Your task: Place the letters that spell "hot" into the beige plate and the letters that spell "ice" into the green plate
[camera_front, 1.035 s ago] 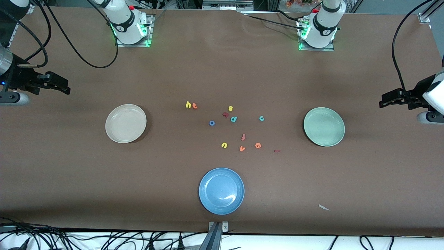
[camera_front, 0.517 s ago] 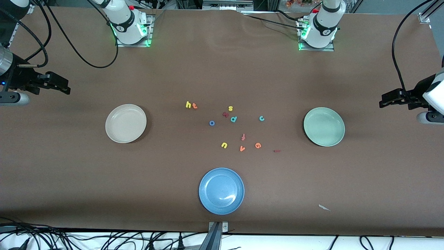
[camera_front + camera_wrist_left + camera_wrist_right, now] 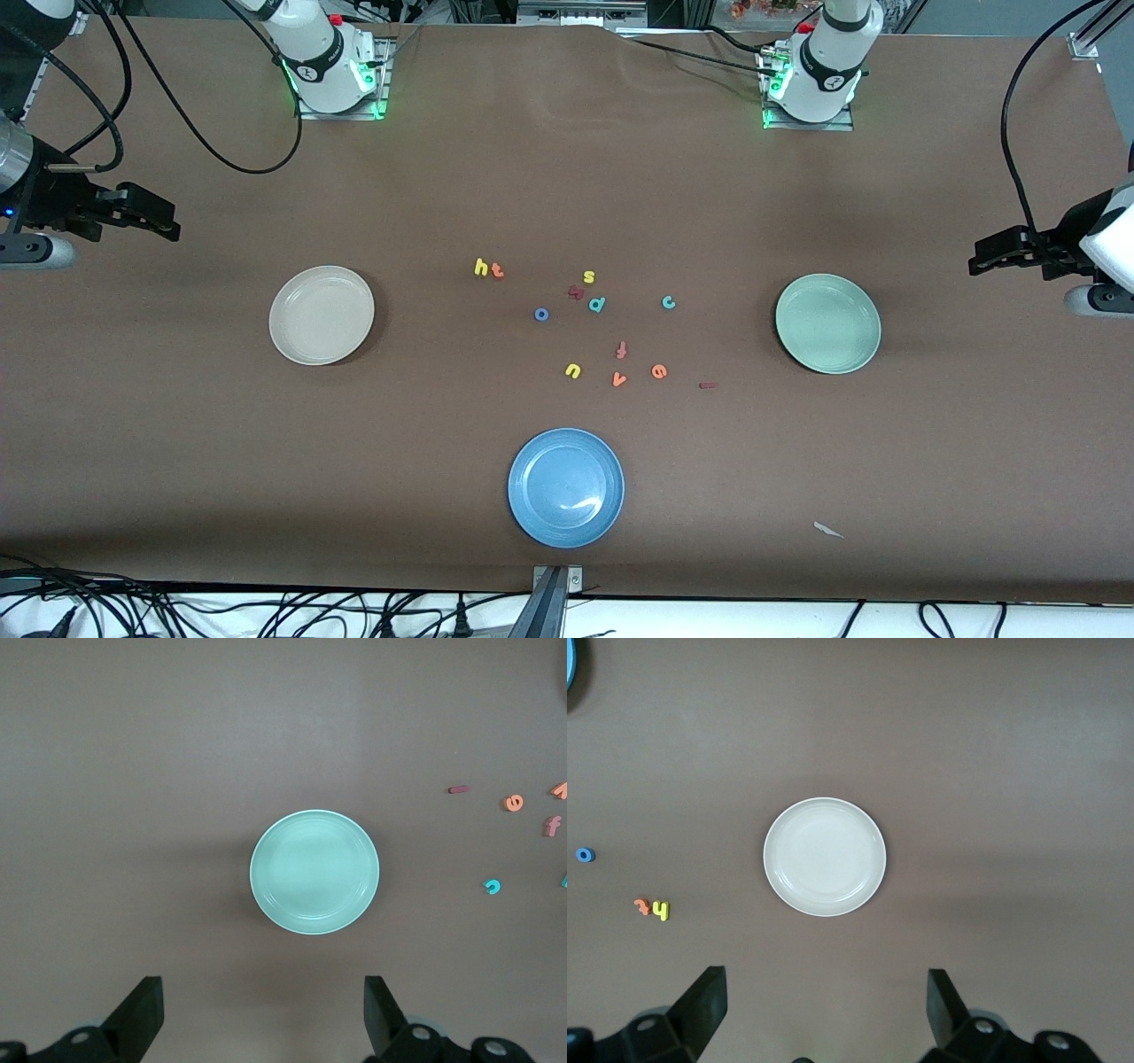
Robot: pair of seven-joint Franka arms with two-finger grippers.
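The yellow h [image 3: 481, 267] and orange t [image 3: 498, 271] lie side by side mid-table, the blue o [image 3: 541, 314] a little nearer the front camera. The teal c [image 3: 669, 302], orange e [image 3: 658, 371] and dark red i [image 3: 707, 385] lie toward the green plate [image 3: 827, 322]. The beige plate [image 3: 322, 315] holds nothing, and neither does the green one. My right gripper [image 3: 166, 228] hangs open over the table at the right arm's end. My left gripper [image 3: 979, 261] hangs open over the left arm's end. The left wrist view shows the green plate [image 3: 314, 872], the right wrist view the beige plate [image 3: 824, 857].
A blue plate [image 3: 566, 486] sits near the front edge. Among the letters lie a yellow s [image 3: 589, 276], a teal d [image 3: 597, 304], a red-orange f [image 3: 622, 349], a yellow u [image 3: 572, 370] and an orange v [image 3: 618, 379]. A paper scrap [image 3: 827, 530] lies near the front edge.
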